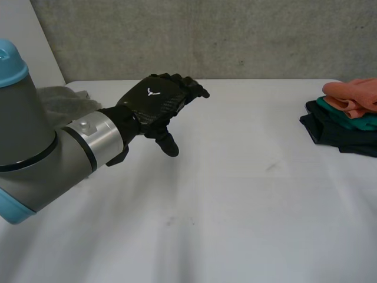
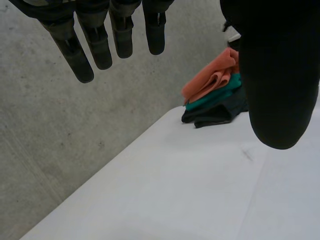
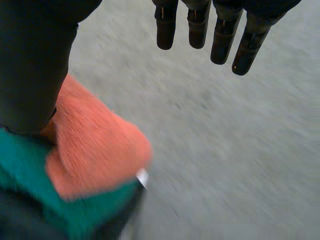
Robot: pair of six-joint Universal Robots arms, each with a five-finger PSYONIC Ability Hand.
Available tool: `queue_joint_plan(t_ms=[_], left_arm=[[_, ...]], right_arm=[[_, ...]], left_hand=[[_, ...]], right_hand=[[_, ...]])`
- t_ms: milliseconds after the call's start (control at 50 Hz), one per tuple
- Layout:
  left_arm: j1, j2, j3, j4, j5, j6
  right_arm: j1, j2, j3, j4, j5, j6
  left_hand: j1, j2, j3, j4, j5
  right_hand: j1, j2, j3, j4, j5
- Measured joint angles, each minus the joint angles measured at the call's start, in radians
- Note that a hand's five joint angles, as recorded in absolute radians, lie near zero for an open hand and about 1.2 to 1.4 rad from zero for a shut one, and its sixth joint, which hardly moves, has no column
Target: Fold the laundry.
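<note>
My left hand [image 1: 156, 100] hovers over the table's left half, fingers straight and thumb apart, holding nothing. In its wrist view the fingers [image 2: 100, 42] point toward the far wall. A folded stack lies at the table's right edge: an orange cloth [image 1: 353, 97] on top, a teal one [image 1: 347, 119] under it, a dark one [image 1: 336, 134] at the bottom. The stack [image 2: 215, 80] also shows beyond the left hand's thumb. My right hand [image 3: 197, 30] is open just above the orange cloth [image 3: 95, 145], its thumb over the teal layer [image 3: 27, 170], gripping nothing.
A crumpled grey cloth [image 1: 65, 101] lies at the back left of the white table [image 1: 235, 194], partly hidden behind my left forearm. A concrete wall [image 1: 235, 35] runs along the table's far edge.
</note>
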Motion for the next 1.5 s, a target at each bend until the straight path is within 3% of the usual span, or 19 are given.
queue_joint_plan(t_ms=[80,120,160,220,300,380,460,480,580,700,880,940,1000,1020,1040,1060,1120,1380,1500], left_arm=[[0.0,0.013,0.001,0.0,-0.001,-0.002],[0.0,0.026,0.003,0.0,-0.001,-0.009],[0.001,0.034,0.006,0.001,-0.001,-0.017],[0.004,0.047,0.011,0.004,-0.003,-0.033],[0.011,0.068,0.017,0.032,-0.035,-0.06],[0.018,0.084,0.02,0.068,-0.098,-0.074],[0.07,0.105,0.027,0.17,-0.3,-0.064],[0.07,0.105,0.027,0.17,-0.3,-0.064],[0.26,0.05,0.042,0.251,-0.443,0.083],[0.459,-0.148,0.101,0.266,-0.447,0.305],[0.592,-0.462,0.262,0.297,-0.365,0.454],[0.62,-0.551,0.319,0.331,-0.296,0.438],[0.634,-0.603,0.357,0.377,-0.217,0.361],[0.638,-0.618,0.369,0.401,-0.186,0.312],[0.639,-0.625,0.376,0.415,-0.169,0.279],[0.641,-0.63,0.382,0.432,-0.154,0.241],[0.643,-0.639,0.395,0.485,-0.124,0.134],[0.612,-0.554,0.344,0.568,-0.126,0.027],[0.504,-0.344,0.238,0.571,-0.13,-0.106]], right_arm=[[-0.042,-0.049,-0.003,0.138,0.081,-0.128],[-0.1,-0.102,-0.042,0.295,0.286,-0.354],[-0.111,-0.125,-0.069,0.334,0.409,-0.464],[-0.087,-0.157,-0.095,0.326,0.542,-0.557],[0.011,-0.251,-0.056,0.195,0.618,-0.543],[0.092,-0.35,0.036,0.06,0.612,-0.47],[0.288,-0.544,0.308,-0.215,0.505,-0.297],[0.288,-0.544,0.308,-0.215,0.505,-0.297],[0.56,-0.623,0.6,-0.362,0.337,-0.234],[0.738,-0.555,0.74,-0.275,0.28,-0.332],[0.798,-0.404,0.762,-0.118,0.307,-0.477],[0.795,-0.369,0.763,-0.093,0.318,-0.506],[0.79,-0.359,0.765,-0.088,0.322,-0.513],[0.789,-0.358,0.766,-0.088,0.323,-0.513],[0.788,-0.358,0.766,-0.089,0.323,-0.512],[0.787,-0.358,0.767,-0.09,0.323,-0.511],[0.785,-0.36,0.768,-0.092,0.324,-0.505],[0.783,-0.363,0.77,-0.097,0.328,-0.493],[0.772,-0.366,0.765,-0.1,0.351,-0.492]], left_hand=[[0.0,0.0,0.0,0.0,0.0],[0.0,0.0,0.0,0.0,0.0],[0.0,0.0,0.0,0.0,0.0],[0.0,0.0,0.0,0.0,0.0],[0.0,0.0,0.0,0.0,0.0],[0.0,0.0,0.0,0.0,0.0],[0.0,0.0,0.0,0.0,0.0],[0.0,0.0,0.0,0.0,0.0],[0.0,0.0,0.0,0.0,0.0],[0.0,-0.004,0.0,-0.005,-0.005],[0.0,-0.004,0.0,-0.005,-0.005],[0.0,-0.004,0.0,-0.005,-0.005],[0.189,0.184,0.167,0.169,0.173],[0.437,0.409,0.385,0.393,0.384],[0.437,0.409,0.385,0.393,0.384],[0.634,0.593,0.585,0.593,0.577],[0.863,0.881,0.869,0.873,0.849],[0.864,0.941,0.926,0.939,0.873],[0.864,0.943,0.927,0.943,0.873]], right_hand=[[0.0,0.0,0.0,0.0,0.0],[0.0,0.0,0.0,0.0,0.0],[0.0,0.0,0.0,0.0,0.0],[0.0,0.0,0.0,0.0,0.0],[0.0,0.0,0.0,0.0,0.0],[0.0,0.0,0.0,0.0,0.0],[0.0,0.0,0.0,0.0,0.0],[0.0,0.0,0.0,0.0,0.0],[0.0,0.0,-0.002,0.0,0.0],[0.0,0.0,-0.002,0.0,0.0],[0.0,0.0,-0.002,0.0,0.0],[0.0,0.0,-0.002,0.0,0.0],[0.0,0.0,-0.002,0.0,0.0],[0.0,0.0,-0.002,0.0,0.0],[0.0,0.0,-0.002,0.0,0.0],[0.0,0.0,-0.002,0.0,0.0],[0.0,0.0,-0.002,0.0,0.0],[0.0,0.0,-0.002,0.0,0.0],[0.0,0.0,-0.002,0.0,0.0]])
